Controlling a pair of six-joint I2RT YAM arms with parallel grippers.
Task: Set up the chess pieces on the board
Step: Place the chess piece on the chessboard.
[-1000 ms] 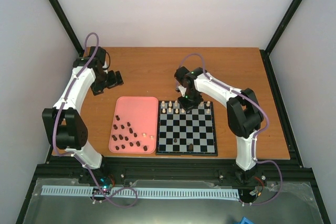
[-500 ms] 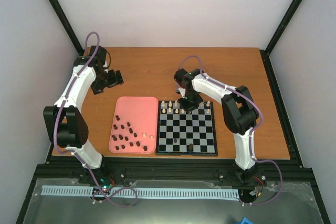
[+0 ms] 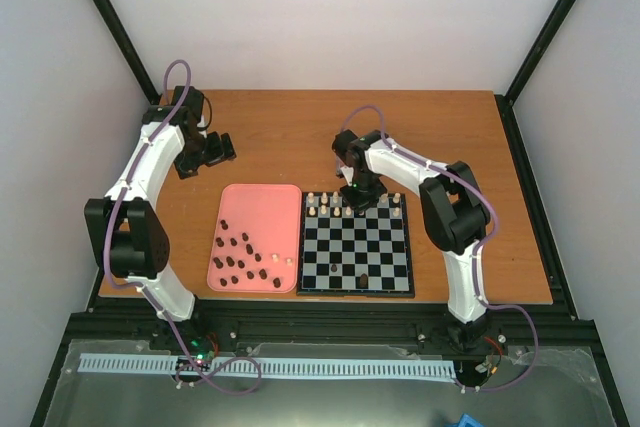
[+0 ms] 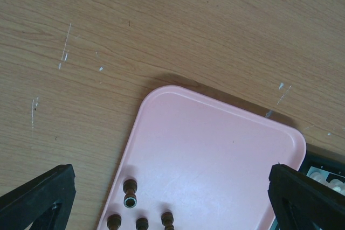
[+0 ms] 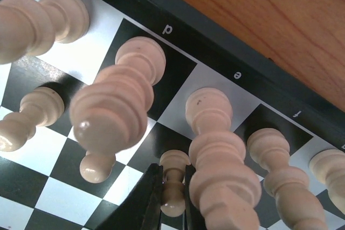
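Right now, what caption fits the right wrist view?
Right end effector shut on a cream pawn among standing cream pieces on the board.

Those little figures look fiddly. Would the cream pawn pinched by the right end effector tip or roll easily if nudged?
Probably tips easily: the pawn is tall on a narrow base. Once down it would likely roll, its turned body being round. It looks hard and glossy, so it might slip in the right end effector.

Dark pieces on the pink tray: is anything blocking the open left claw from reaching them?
Nothing visible. The left gripper hangs open over the table beyond the pink tray's far edge; only bare tray lies between it and the dark pieces.
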